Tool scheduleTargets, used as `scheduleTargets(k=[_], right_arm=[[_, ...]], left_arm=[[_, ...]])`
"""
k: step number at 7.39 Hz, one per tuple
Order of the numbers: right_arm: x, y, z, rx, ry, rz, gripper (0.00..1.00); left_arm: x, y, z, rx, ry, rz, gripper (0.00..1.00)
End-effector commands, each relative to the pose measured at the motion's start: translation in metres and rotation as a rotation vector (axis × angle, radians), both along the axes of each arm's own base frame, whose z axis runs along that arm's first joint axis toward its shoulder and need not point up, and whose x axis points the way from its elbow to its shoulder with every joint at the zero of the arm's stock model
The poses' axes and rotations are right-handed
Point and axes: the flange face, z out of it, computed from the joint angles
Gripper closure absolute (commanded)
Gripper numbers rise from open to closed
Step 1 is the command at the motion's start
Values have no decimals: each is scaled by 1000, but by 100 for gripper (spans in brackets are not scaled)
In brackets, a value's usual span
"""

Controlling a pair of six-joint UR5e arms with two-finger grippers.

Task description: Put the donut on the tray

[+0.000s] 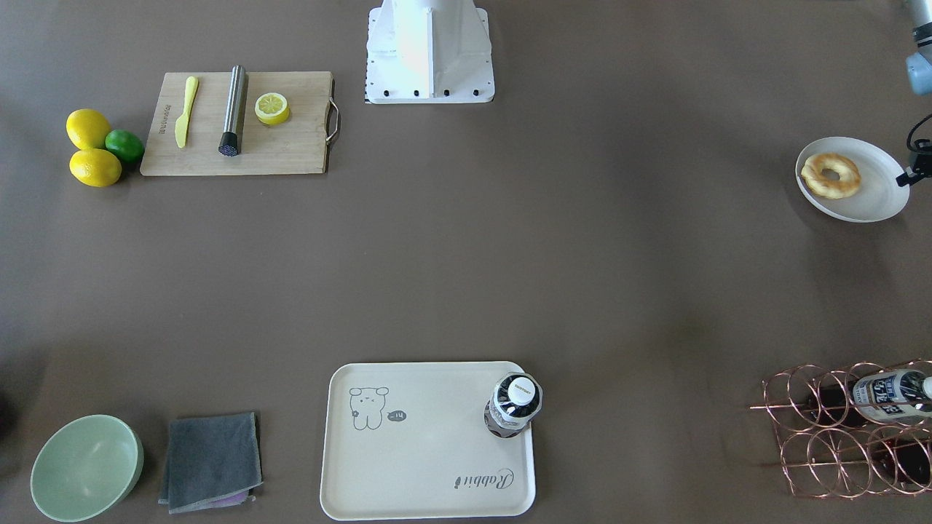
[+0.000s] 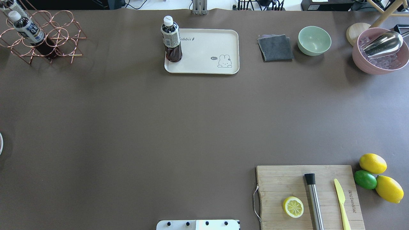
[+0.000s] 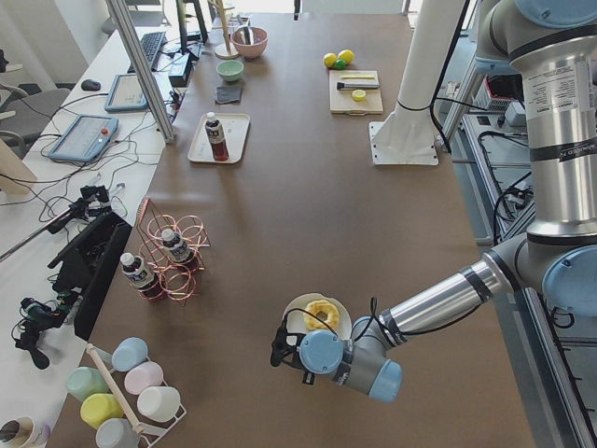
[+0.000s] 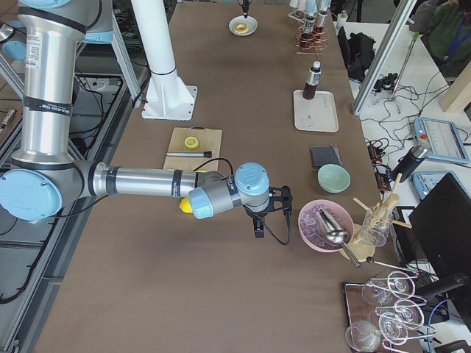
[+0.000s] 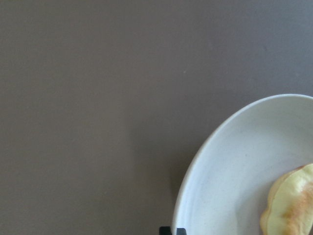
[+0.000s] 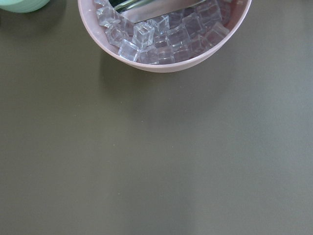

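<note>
I find the donut [image 1: 831, 175] on the white plate [image 1: 877, 191], just inboard of my nearer left pincer [image 1: 906, 176], which is nearly closed, well apart from the tray [image 1: 429, 473].

Bright, diffuse light is falling from above across all 6 views; shadows are showing soft and faint; just ahead of the left gripper [image 5: 172, 231], the white plate [image 5: 220, 161] is looking slightly blurred and washed out and is casting a dim shadow onto the table [image 5: 98, 98]; the donut [image 5: 291, 205] on it is lacking sharp detail. Beyond the right gripper [image 4: 259, 226], the ice cubes [image 6: 161, 34] are glinting; the pink bowl [image 6: 166, 63] is throwing a soft shadow onto the gripper's side; the metal scoop [image 2: 383, 43] is glaring.
</note>
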Motion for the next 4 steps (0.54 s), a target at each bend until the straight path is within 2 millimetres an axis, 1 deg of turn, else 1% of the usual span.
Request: scheduleTargets(k=[1,2,3,4], right_arm=[[-1,0,1,-10,-5,4,0],[-1,-1,-2,-10,-8,4,0],[-5,-6,-8,-20,-18,17,0],[-18,-9,-18,-66,-31,40,0]], left_arm=[[10,-43,-98,-67,106,-126,100],[27,-55,-136,-79,130,-137,100],[46,-67,-175,-97,156,-147,100],[72,-73,-220,-125,191,-148,100]])
